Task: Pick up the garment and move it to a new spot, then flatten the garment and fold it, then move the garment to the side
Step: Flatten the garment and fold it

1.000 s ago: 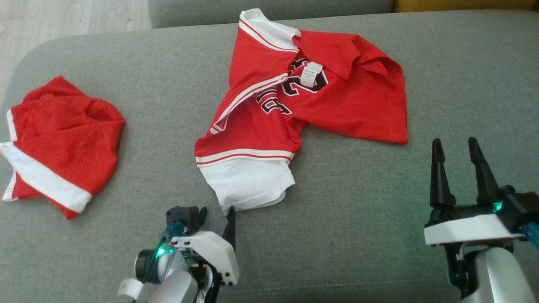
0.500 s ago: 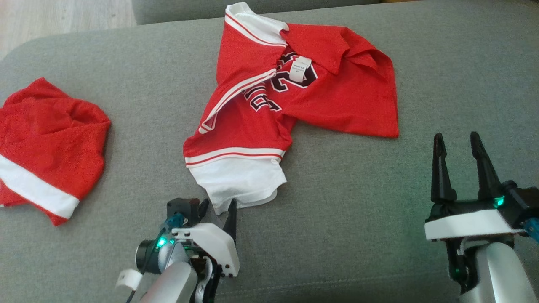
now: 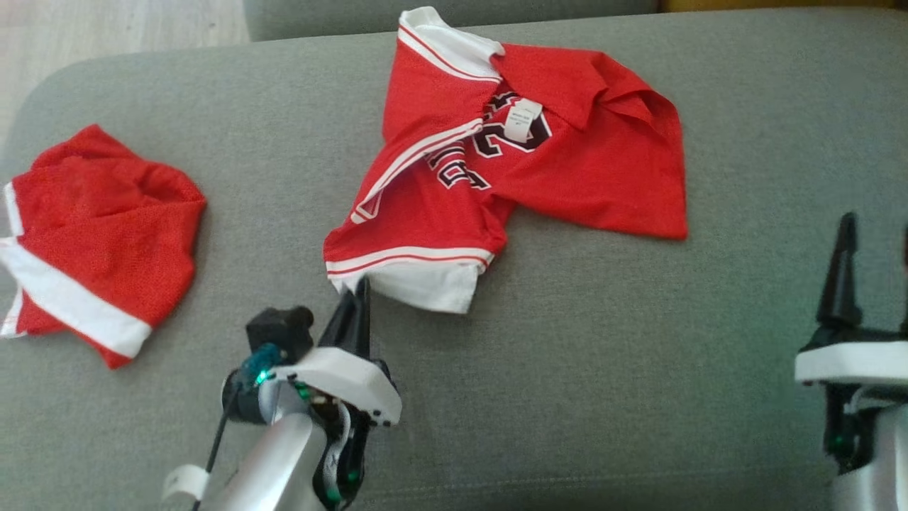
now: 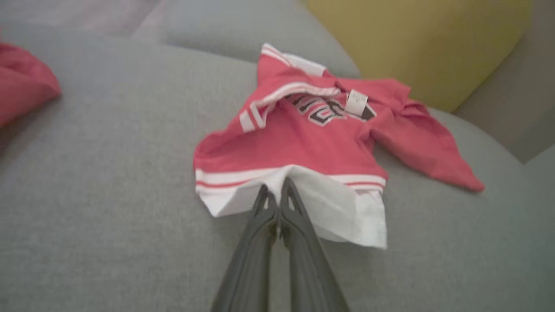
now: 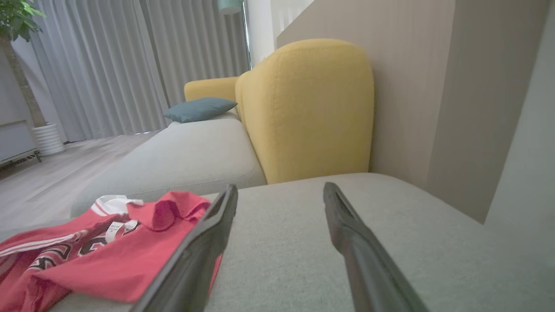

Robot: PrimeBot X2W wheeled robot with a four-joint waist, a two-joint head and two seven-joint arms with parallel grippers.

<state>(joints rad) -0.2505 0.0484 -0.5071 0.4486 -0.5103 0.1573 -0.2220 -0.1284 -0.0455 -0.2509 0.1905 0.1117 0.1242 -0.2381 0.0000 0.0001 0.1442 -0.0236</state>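
A red jersey (image 3: 567, 170) with white trim and dark lettering lies crumpled on the grey sofa seat (image 3: 603, 369). My left gripper (image 3: 358, 291) is shut on the jersey's white hem (image 3: 425, 284), at its near left corner. In the left wrist view the two fingers (image 4: 264, 203) meet at the gripper's tips (image 4: 275, 186), pinching the white hem (image 4: 338, 208) and raising it slightly. My right gripper (image 3: 876, 241) stands open at the right edge, apart from the cloth. From the right wrist, the gripper (image 5: 281, 190) holds nothing and the jersey (image 5: 108, 260) lies to its left.
A second red and white garment (image 3: 99, 234) lies bunched at the seat's left end. A yellow armchair (image 5: 303, 108) and another grey seat with a blue pillow (image 5: 199, 108) stand beyond the sofa. Wooden floor (image 3: 106, 28) shows at the far left.
My left gripper has moved forward and shut on the white hem, which has folded up and shortened. My right gripper has shifted to the right edge of the head view.
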